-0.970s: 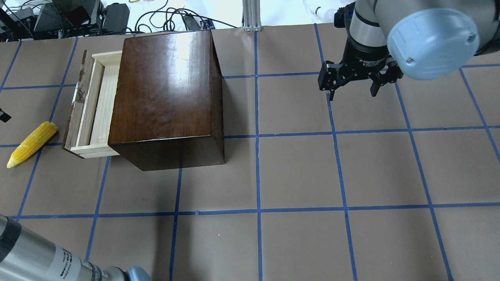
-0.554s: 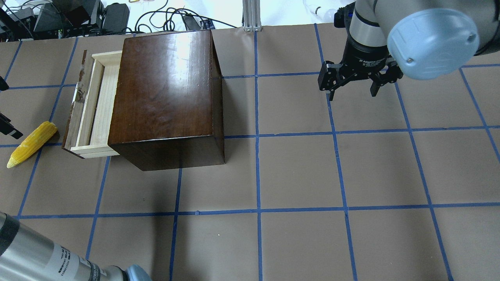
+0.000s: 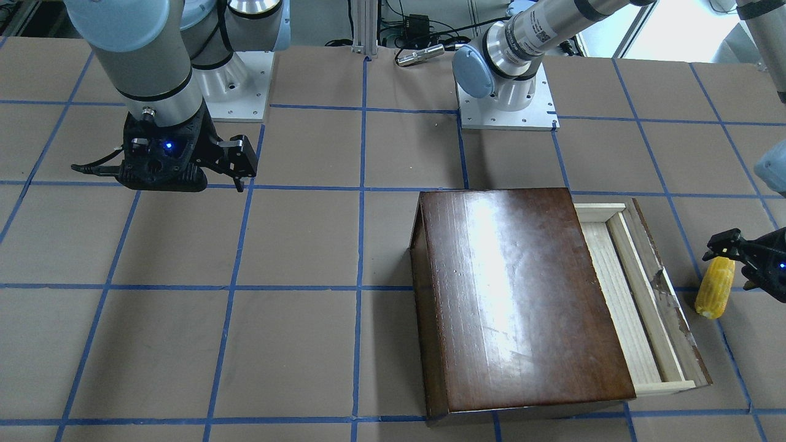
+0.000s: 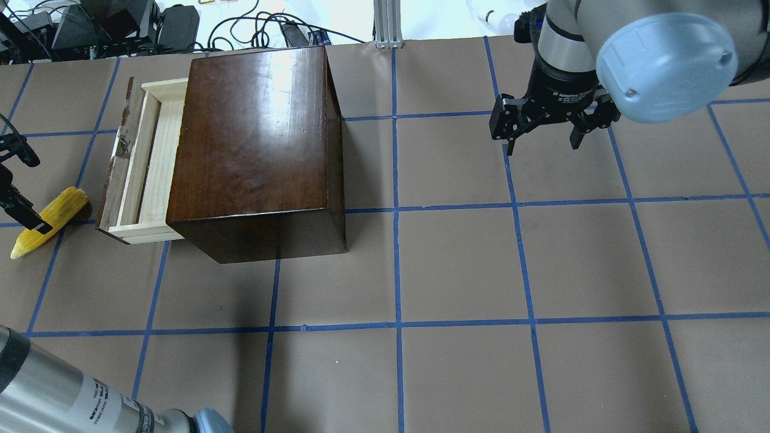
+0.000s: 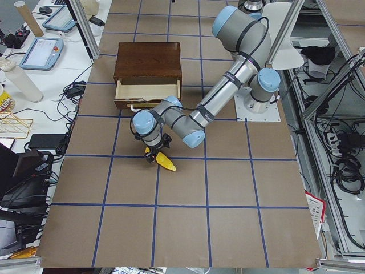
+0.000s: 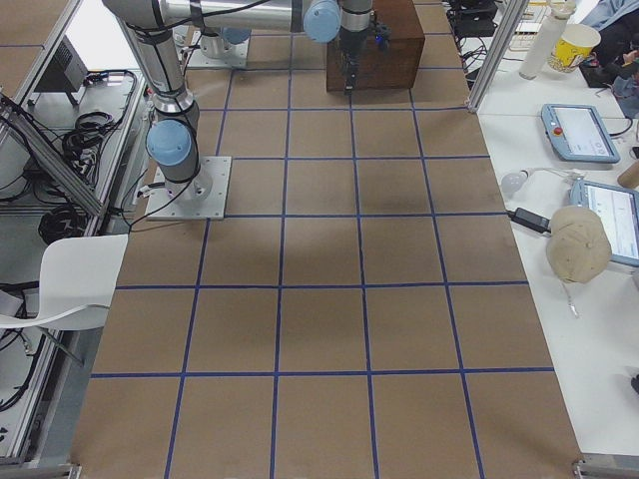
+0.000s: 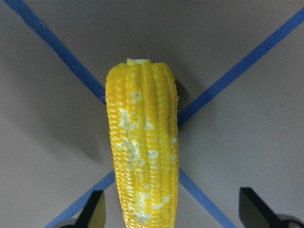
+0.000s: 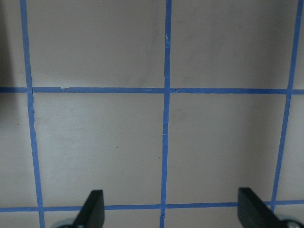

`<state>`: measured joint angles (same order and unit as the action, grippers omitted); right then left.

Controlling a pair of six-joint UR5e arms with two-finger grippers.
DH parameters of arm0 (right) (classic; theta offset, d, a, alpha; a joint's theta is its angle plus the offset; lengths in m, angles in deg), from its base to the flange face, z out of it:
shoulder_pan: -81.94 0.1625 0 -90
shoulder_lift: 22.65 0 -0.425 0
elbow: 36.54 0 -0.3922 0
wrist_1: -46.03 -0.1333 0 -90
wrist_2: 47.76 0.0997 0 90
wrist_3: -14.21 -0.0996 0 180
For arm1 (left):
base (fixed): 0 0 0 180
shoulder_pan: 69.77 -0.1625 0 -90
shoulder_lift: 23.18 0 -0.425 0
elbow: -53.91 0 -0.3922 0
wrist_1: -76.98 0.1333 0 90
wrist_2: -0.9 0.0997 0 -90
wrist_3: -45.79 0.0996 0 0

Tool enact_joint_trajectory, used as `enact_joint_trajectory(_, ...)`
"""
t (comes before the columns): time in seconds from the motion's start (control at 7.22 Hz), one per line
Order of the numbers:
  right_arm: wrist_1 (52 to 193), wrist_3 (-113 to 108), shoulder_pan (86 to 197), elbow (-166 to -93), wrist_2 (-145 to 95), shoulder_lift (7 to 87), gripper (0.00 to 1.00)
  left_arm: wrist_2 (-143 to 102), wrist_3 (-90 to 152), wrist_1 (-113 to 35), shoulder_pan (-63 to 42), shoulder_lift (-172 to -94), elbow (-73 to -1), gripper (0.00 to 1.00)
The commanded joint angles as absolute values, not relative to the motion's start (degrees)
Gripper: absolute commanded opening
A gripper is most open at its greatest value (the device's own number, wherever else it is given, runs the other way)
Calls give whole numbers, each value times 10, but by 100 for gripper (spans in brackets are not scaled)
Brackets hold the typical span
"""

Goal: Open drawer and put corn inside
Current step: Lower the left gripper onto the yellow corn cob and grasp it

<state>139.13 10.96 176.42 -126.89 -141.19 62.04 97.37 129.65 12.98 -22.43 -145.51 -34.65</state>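
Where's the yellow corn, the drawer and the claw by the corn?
corn (image 7: 142,152), left wrist view, middle of the cob.
drawer (image 4: 162,156), overhead view, its pale wood floor.
left gripper (image 4: 35,193), overhead view, midway between its fingertips.

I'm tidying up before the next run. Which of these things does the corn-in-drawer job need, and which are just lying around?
Job:
corn, on the table
drawer, part open
dark-brown box it slides from
left gripper, open astride the corn

Lying about:
cables beyond the table's far edge
two tablets on the side bench
white chair
right gripper, open over bare table
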Motion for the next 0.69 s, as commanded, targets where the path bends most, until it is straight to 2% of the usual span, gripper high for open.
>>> enact_joint_trajectory(0.0,1391,110,1764,-1269,-1412,621,100,972,1302,149,-224,-1459,-359,100)
enact_joint_trajectory(0.55,1392,110,1764,-1269,-1412,621,100,972,1298,155,-224,-1478,-357,100)
